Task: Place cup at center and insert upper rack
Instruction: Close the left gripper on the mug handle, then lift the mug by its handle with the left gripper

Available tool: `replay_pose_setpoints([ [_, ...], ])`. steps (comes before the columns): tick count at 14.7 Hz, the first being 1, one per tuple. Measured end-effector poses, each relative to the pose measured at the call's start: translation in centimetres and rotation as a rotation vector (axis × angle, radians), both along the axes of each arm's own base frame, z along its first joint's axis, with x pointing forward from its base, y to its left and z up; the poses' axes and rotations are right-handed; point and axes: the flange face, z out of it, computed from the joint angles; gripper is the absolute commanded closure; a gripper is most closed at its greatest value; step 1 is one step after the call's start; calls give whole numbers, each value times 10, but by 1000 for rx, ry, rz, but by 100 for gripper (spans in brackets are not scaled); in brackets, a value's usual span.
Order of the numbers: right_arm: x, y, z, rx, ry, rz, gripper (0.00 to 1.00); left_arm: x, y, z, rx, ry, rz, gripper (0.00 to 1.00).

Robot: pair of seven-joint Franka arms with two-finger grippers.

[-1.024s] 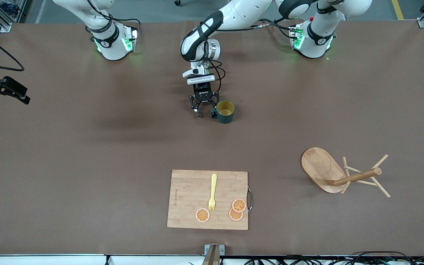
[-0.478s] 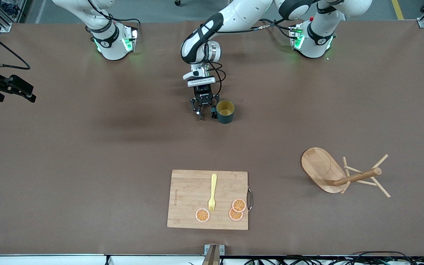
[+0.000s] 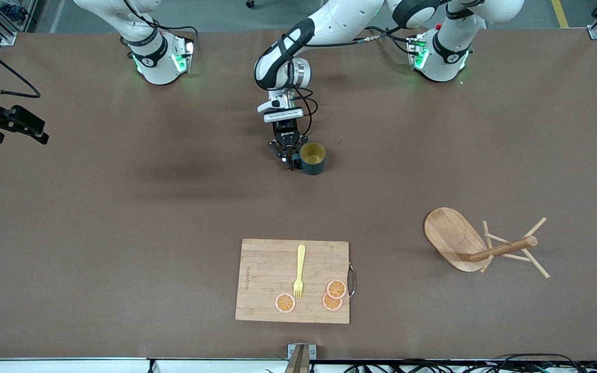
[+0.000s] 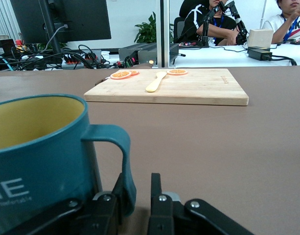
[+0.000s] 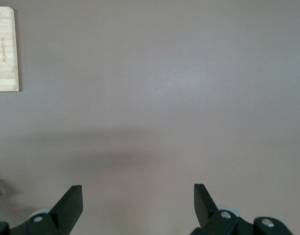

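The dark teal cup [image 3: 312, 158] with a yellow inside stands upright mid-table, toward the arms' bases. In the left wrist view the cup [image 4: 37, 147] fills the near side, its handle [image 4: 125, 161] between the fingers. My left gripper [image 3: 292, 165] is low at the cup's handle; in the wrist view the gripper [image 4: 138, 183] has narrow jaws. One finger touches the handle and a small gap shows at the other. The wooden rack [image 3: 485, 248] stands upright on its base toward the left arm's end. My right gripper [image 5: 138, 188] hangs open and empty over bare table.
A wooden cutting board [image 3: 292, 281] lies near the front edge, carrying a yellow fork [image 3: 299, 270] and three orange slices [image 3: 332, 295]. It also shows in the left wrist view as a board [image 4: 174, 85]. The right gripper [image 3: 34, 133] waits at the right arm's end.
The left gripper's jaws have narrowed around the cup's handle. The cup has slid a little toward the gripper. The right gripper shifted slightly at the table's end.
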Motion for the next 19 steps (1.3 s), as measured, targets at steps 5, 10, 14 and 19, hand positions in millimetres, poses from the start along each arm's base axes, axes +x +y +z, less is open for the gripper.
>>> replay_pose_setpoints([
  [5, 0, 0, 1, -1, -2, 0, 0, 2, -4, 4, -13, 0, 9, 99],
  [10, 0, 0, 2, -2, -5, 1, 0, 8, -17, 24, -72, 33, 70, 99],
  [14, 0, 0, 3, -2, -6, 1, 0, 22, -32, 81, -134, 162, 154, 99],
  [19, 0, 0, 3, -3, -6, 1, 0, 70, -37, 186, -187, 460, 308, 99],
])
